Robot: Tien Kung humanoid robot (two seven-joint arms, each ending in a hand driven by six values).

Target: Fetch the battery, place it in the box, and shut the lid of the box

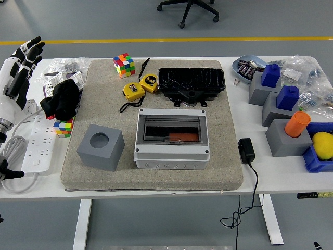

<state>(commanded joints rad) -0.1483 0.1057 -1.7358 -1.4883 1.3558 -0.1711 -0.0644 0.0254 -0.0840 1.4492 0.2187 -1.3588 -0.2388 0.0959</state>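
The grey box [171,154] stands in the middle of the beige mat [218,172]. Its dark see-through lid [172,126] lies flat over the opening. An orange, battery-like piece [182,136] shows through it, lying inside the box. My left hand [20,65] is raised at the far left edge of the table, well away from the box, its fingers stretched out and holding nothing. A blue dish [244,66] at the back right holds several small batteries. Of my right hand, only a fingertip appears, at the bottom right edge.
On the mat are a grey cube with a hole [100,146], a black tray [191,82], two yellow tape measures [140,87] and a puzzle cube [124,65]. A power strip [34,143] and black cloth [62,100] lie left. Grey blocks [283,136] and a charger [246,150] stand right.
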